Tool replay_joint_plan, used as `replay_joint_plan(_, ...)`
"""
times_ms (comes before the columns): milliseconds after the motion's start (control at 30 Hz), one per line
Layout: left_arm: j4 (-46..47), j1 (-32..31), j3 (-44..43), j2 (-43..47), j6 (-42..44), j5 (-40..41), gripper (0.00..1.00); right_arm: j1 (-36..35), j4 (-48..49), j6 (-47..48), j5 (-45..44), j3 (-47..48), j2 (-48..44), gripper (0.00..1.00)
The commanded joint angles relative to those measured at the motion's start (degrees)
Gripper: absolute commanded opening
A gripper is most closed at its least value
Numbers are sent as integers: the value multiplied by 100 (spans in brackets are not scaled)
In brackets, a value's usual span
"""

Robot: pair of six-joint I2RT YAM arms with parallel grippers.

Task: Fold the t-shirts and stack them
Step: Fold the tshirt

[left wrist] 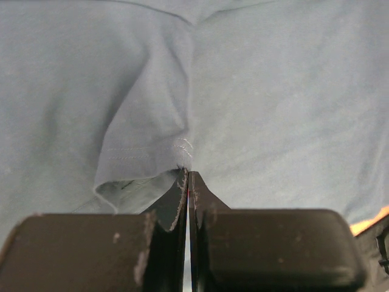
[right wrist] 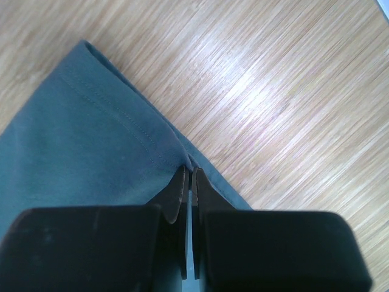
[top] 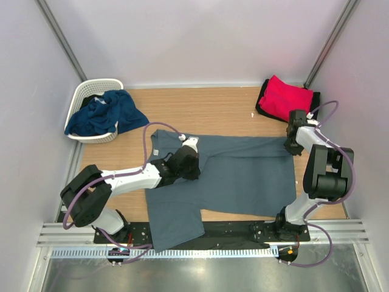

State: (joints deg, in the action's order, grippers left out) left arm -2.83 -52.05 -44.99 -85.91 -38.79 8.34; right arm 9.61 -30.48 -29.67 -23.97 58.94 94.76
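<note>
Slate grey-blue t-shirt [top: 243, 176] spread flat on wooden table [top: 200, 109], centre. Bunched sleeve fold clamped tight in left gripper [left wrist: 187, 176]. Hem corner at cloth's right edge pinched in right gripper [right wrist: 188, 173], jaws closed on it. Folded red t-shirt [top: 285, 97] atop black t-shirt [top: 262, 100], far right corner. Crumpled navy t-shirt [top: 106, 112] draped over white basket [top: 91, 88], far left.

Open tabletop [top: 200, 109] between basket [top: 100, 81], red t-shirt [top: 285, 97]
</note>
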Motion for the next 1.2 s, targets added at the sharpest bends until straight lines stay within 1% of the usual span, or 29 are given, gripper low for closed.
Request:
replay_joint_plan(0,221,-182,-343,-57,283,-209,0,41,121,-47,-310,66,86,1)
replay_joint_plan(167,169,-498,-616,-216,687,-359,0,41,174,-83,-398,-49,218,1)
replay_joint_plan(267,-59,-595,-826,-382,767,-394,2,33,191,-118,-390,-40,262,1)
replay_joint_plan(300,-147,-604,-870,-426,776,-438,8,33,200,-127,-372,-40,280,1)
replay_joint_plan(333,-182,-613,-906,-479,785,-430,18,33,192,-118,-363,-32,288,1)
replay_joint_plan(367,-235,-613,-976,-497,785,-421,30,41,183,-118,-354,-31,280,3)
replay_joint_plan(400,-331,-613,-1002,-480,793,-334,55,33,191,-109,-337,-23,254,9)
replay_joint_plan(433,-402,-613,-1038,-436,802,-228,64,41,192,-100,-302,-23,227,13)
replay_joint_plan(467,-498,-613,-1168,-401,811,-97,69,41,165,-65,-249,-5,192,15)
replay_joint_plan(500,-734,-587,-1274,-357,907,61,83,33,156,-48,-214,4,70,21)
replay_joint_plan(567,-990,-499,-1485,-216,995,466,87,33,60,-13,-74,91,-88,27)
replay_joint_plan(600,-1235,-273,-1756,-181,935,580,89,33,7,5,-4,153,-246,30)
replay_joint_plan(633,-1324,-96,-1863,-155,882,616,89,41,-71,14,76,266,-343,31)
replay_joint_plan(667,-1482,340,-2064,-146,786,616,90,24,-81,75,303,320,-423,34)
replay_joint_plan(733,-1466,800,-2154,-172,549,538,89,-20,-107,128,462,487,-669,35)
replay_joint_plan(767,-1449,1011,-2180,-259,460,624,88,-55,-99,163,559,522,-739,36)
replay_joint_plan(800,-1457,1396,-2267,-355,390,660,86,-151,-107,189,594,609,-801,37)
replay_joint_plan(867,-1457,1836,-2347,-627,223,808,83,-248,-29,233,700,654,-837,38)
replay_joint_plan(933,-1370,2075,-2400,-821,74,784,81,-284,164,225,849,637,-680,39)
replay_joint_plan(967,-1247,2276,-2409,-935,38,731,78,-284,217,207,911,619,-609,39)
replay_joint_plan(1100,-1009,2594,-2496,-1620,-120,678,72,-293,595,93,1105,470,-134,38)
replay_joint_plan(1167,-991,2691,-2602,-1823,-147,678,66,-284,745,84,1061,461,85,37)
